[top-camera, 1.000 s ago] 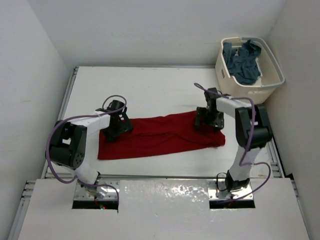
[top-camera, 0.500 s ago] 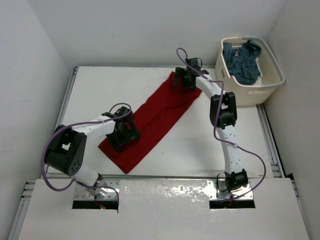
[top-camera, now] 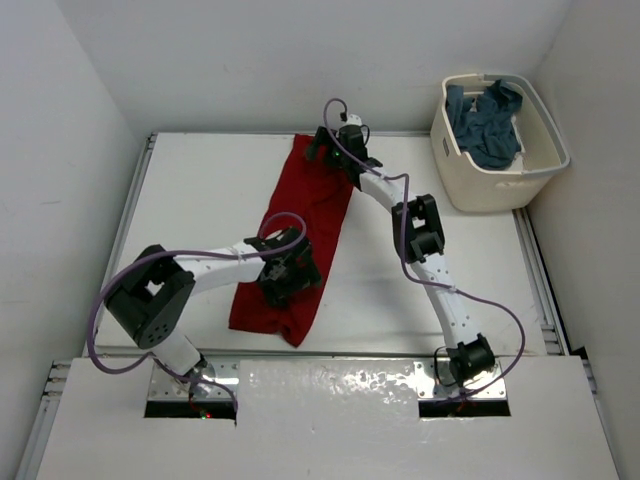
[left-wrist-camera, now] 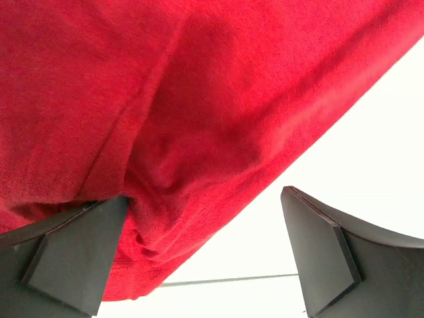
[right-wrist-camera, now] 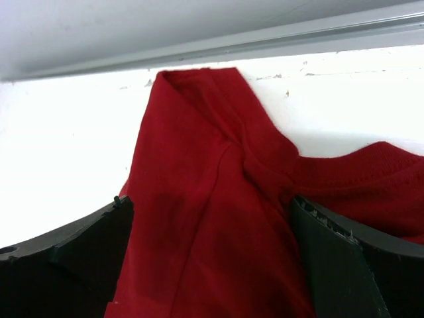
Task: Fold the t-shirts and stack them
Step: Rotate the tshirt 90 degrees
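The red t-shirt [top-camera: 305, 205] lies folded into a long narrow strip, running from the table's far edge down toward the near left. My left gripper [top-camera: 285, 272] is over its near end, jaws wide open. The left wrist view shows the cloth's edge [left-wrist-camera: 199, 99] lying between my left gripper's [left-wrist-camera: 202, 202] fingers. My right gripper [top-camera: 335, 150] is over the far end, also open, with the collar and sleeve [right-wrist-camera: 199, 165] spread between my right gripper's [right-wrist-camera: 211, 205] fingers. The slate blue-grey t-shirt [top-camera: 487, 125] is bunched in the basket. The white t-shirt is out of view.
The cream laundry basket [top-camera: 545, 165] stands at the far right corner. White walls enclose the table [top-camera: 200, 190] at the back and both sides. The back rail runs just beyond the shirt's far end [right-wrist-camera: 265, 36].
The red strip has swung from lying across the table to lying lengthwise. The right arm reached to the far edge with one end, and the left arm moved right and nearer with the other.
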Controlling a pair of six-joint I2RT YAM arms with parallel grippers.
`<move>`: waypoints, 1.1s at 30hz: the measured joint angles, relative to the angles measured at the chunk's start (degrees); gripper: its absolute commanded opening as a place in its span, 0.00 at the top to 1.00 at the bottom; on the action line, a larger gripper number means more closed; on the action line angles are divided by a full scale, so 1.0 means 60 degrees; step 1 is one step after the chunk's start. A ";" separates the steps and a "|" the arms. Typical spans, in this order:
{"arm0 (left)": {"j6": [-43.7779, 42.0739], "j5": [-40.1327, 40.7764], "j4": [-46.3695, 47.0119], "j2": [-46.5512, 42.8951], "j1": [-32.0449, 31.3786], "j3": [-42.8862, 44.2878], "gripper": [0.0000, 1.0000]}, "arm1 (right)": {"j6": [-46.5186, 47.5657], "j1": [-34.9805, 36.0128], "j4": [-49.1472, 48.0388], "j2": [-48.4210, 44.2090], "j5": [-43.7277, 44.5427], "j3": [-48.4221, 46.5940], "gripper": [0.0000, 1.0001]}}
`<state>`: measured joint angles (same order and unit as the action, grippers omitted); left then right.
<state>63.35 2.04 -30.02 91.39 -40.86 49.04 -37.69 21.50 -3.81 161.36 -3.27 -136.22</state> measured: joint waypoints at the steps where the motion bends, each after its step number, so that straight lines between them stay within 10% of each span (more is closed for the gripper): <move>1: 0.0047 -0.0015 0.0171 0.0036 -0.0164 0.0000 0.00 | -0.0113 0.0004 -0.0106 0.0018 0.0080 0.0004 0.01; 21: 0.0044 0.1115 0.0171 -0.0375 -0.3042 0.0863 0.00 | 0.0994 -0.0277 0.0532 -0.0503 -0.0492 0.0255 0.01; 33: -0.0994 0.2849 -0.2364 -0.3220 -0.2524 0.1162 0.00 | 0.2765 -0.0124 0.2353 -0.5952 -0.1213 0.3016 0.01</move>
<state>57.39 19.14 -44.21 72.07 -56.01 56.01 -21.10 20.75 10.31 125.64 -10.55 -118.13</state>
